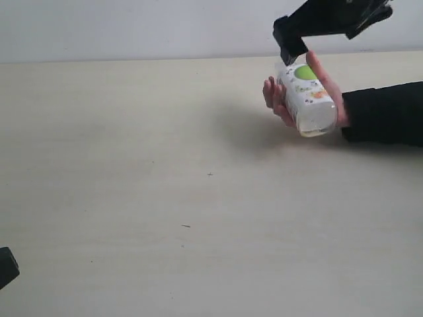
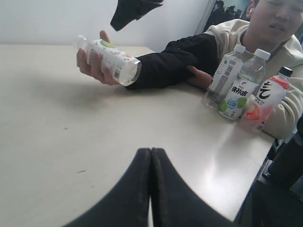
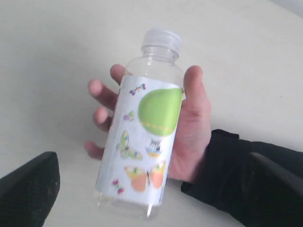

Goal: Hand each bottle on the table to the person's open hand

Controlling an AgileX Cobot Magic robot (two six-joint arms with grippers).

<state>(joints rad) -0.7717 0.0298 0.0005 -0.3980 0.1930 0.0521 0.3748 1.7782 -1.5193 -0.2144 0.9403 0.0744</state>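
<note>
One bottle in play: fruit-label bottle (image 3: 147,142) lies in the person's open hand (image 3: 191,127), held up off the tabletop (image 1: 165,198) at its far right side. Long axis runs along the palm, tilted. The cap end points up and away from the wrist. The base sits toward the black sleeve (image 1: 386,112). Thumb on one side, fingers curled under the other.

Bottle is clear thin plastic, round body with a narrower ribbed neck and a pale screw cap. White wrap label shows a green fruit plus small butterflies. Clear liquid or an empty base, can't tell.

Right tool (image 3: 150,163) hangs just above the cap end, jaws spread wide, matte black pads well clear of the bottle on both sides, gripping nothing.

Left tool (image 2: 150,156) is well up over the near tabletop, its two black tapered fingers pressed flat together, nothing between them.

Three more bottles stand upright, side by side and nearly touching, at the tabletop edge by the person: white-label bottle (image 2: 226,73), lime-print bottle (image 2: 241,87) with white cap, and pink-white bottle (image 2: 265,101) with black cap.

Tabletop is flat pale beige with faint grain and a few dark specks.
</note>
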